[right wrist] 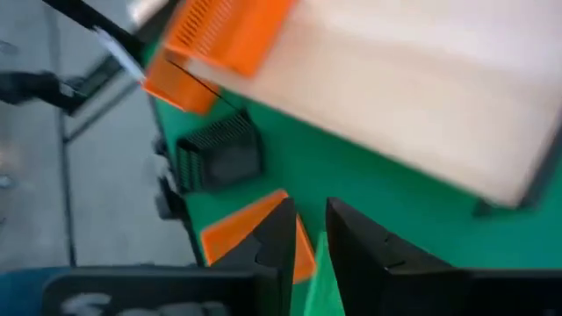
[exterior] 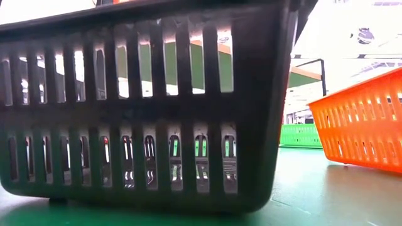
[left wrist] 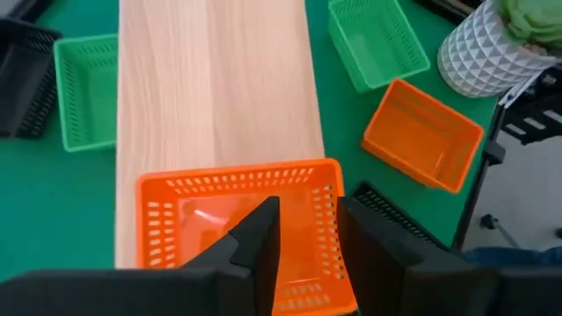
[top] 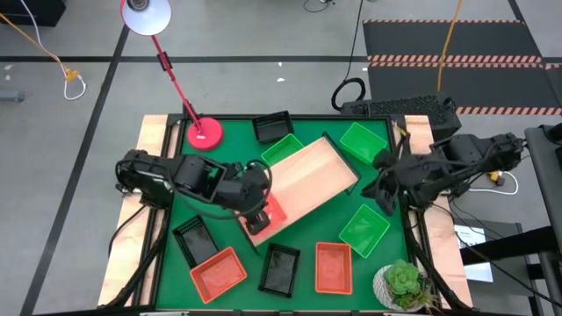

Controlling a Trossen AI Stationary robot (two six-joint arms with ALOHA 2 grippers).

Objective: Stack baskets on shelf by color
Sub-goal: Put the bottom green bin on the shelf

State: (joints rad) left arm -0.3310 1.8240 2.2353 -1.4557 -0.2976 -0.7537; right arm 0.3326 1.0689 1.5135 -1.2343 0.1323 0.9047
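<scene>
The shelf (top: 312, 180) is a light wooden board lying slantwise mid-table. An orange basket (top: 266, 217) sits on its near-left end, under my left gripper (top: 260, 211), which is part open. My right gripper (top: 384, 191) hovers open by the shelf's right end, between two green baskets (top: 364, 140) (top: 364, 230), touching nothing. A third green basket (top: 281, 149) lies against the shelf's far side, beside a black one (top: 272, 125). Along the near edge stand a black basket (top: 193, 239), an orange one (top: 218, 272), another black (top: 281, 268) and another orange (top: 334, 268). My left gripper (left wrist: 307, 215) hovers over the orange basket, not holding it. The fingers come from above, pointing down. The basket sits upright with its bottom on the end of the wooden board (left wrist: 211, 88).
A red desk lamp's base (top: 204, 133) stands at the far left of the mat. A white plant pot (top: 399, 285) sits in the near right corner. In the low view a black basket (exterior: 144, 107) fills the foreground, with an orange one (exterior: 361, 125) to its right.
</scene>
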